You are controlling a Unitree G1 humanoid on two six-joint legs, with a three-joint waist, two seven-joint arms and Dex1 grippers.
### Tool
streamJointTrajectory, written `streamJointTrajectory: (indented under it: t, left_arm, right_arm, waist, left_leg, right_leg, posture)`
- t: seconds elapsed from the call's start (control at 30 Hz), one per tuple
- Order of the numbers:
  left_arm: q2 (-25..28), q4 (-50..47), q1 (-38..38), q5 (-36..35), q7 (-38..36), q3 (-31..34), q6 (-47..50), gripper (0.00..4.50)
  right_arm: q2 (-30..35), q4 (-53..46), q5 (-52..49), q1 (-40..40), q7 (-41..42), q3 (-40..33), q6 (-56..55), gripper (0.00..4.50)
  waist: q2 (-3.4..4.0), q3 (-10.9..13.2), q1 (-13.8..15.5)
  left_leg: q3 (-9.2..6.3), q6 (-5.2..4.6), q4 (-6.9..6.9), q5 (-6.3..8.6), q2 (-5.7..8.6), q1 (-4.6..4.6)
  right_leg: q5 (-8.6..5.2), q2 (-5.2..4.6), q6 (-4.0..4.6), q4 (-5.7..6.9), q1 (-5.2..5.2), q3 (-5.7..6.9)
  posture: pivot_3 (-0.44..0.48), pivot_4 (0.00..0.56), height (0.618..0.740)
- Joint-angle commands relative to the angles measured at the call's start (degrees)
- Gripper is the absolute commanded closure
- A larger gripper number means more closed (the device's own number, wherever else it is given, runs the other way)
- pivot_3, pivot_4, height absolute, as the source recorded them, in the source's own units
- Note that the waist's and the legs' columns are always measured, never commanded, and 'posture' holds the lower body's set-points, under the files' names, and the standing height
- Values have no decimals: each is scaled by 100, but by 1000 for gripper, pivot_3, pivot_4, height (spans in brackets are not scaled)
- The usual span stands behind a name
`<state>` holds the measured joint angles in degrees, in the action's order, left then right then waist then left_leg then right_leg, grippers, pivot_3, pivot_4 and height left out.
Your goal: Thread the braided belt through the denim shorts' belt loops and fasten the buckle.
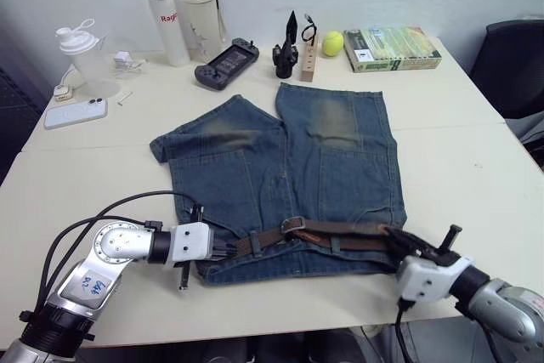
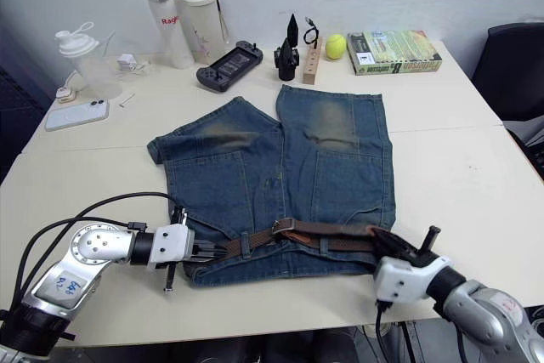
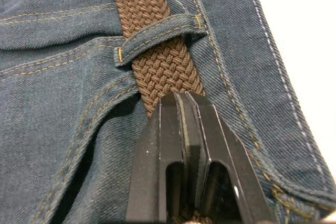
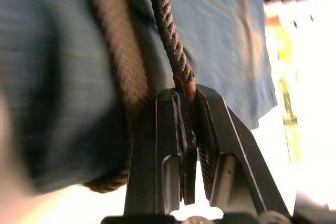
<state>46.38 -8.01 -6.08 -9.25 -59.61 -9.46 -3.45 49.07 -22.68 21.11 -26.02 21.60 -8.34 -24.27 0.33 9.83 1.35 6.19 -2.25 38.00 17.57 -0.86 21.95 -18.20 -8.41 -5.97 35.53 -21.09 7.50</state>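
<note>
A: The denim shorts [image 1: 285, 180] lie flat on the white desk [image 1: 459, 167], waistband toward the near edge, legs pointing at the far side

B: And the braided belt [image 1: 340, 231] runs along that waistband. The buckle [image 1: 291, 225] sits near the middle of it, resting on the denim

A: Look at the left gripper [image 1: 228, 248], at the waistband's left end. Its fingers [image 3: 173, 140] are pressed together on the brown strap, no gap between them

B: Just ahead of those fingertips the strap passes under one of the belt loops [image 3: 157, 36], a narrow denim strip lying across the weave

A: Over on the other end, the right gripper [image 1: 398, 240] is at the waistband's right corner. Its fingers [image 4: 210, 129] are nearly closed, pinching the belt edge-on, with the tan end of the strap caught between them

B: So the belt is held in two places, one by each gripper

A: Along the far side of the desk stand two bottles [image 1: 183, 14], a black handheld console [image 1: 225, 63], a tennis ball [image 1: 332, 42] and a book [image 1: 391, 48]

B: A phone [image 1: 75, 113] lies at the far left, beside a clear shaker cup [image 1: 85, 61]
</note>
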Motion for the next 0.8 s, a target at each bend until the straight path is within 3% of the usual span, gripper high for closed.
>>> streamJointTrajectory:
  t: [0.03, 0.47, 0.63, 0.73, 0.8]
  left_arm:
    - [86, 565, 38, 387, 135, 53, -32, 4381]
    - [175, 852, 438, 475, 453, 345, -1145, 4381]
    - [50, 756, 574, 181, 615, 567, -1136, 4381]
    - [-5, 410, 631, -212, 615, 748, -784, 3468]
    - [-10, 187, 700, -478, 591, 877, -537, 2602]
  right_arm:
    - [99, 202, 112, -98, 131, -80, -285, 4500]
    - [-105, 402, 249, 381, 338, 131, -43, 4500]
    - [-193, 320, 59, 425, 430, 148, 57, 4500]
    - [-326, 143, -487, 480, 707, 118, 443, 3204]
    - [-324, -41, -825, 445, 976, 156, 711, 2300]
  waist:
    - [3, -2, -2]
    - [3, -2, -11]
    - [3, -2, -24]
    - [1, -1, -28]
    - [-2, 1, -40]
  left_leg:
    - [1, 0, 0, 0, 0, -1]
    - [7, 4, -1, 2, -6, -1]
    - [9, 7, -2, 4, -10, -1]
    - [10, 8, -2, 5, -15, 2]
    - [11, 8, -2, 5, -15, 2]
  right_leg:
    - [0, 0, 0, 1, -2, -2]
    - [-6, -1, 12, 9, -13, -8]
    - [-8, 2, 14, 11, -16, -8]
    - [-9, 6, 17, 14, -21, -9]
    - [-9, 6, 17, 14, -22, -10]
  posture:
    - [0, 150, 724]
    - [0, 150, 724]
    - [0, 150, 724]
    - [0, 150, 724]
    - [0, 150, 724]
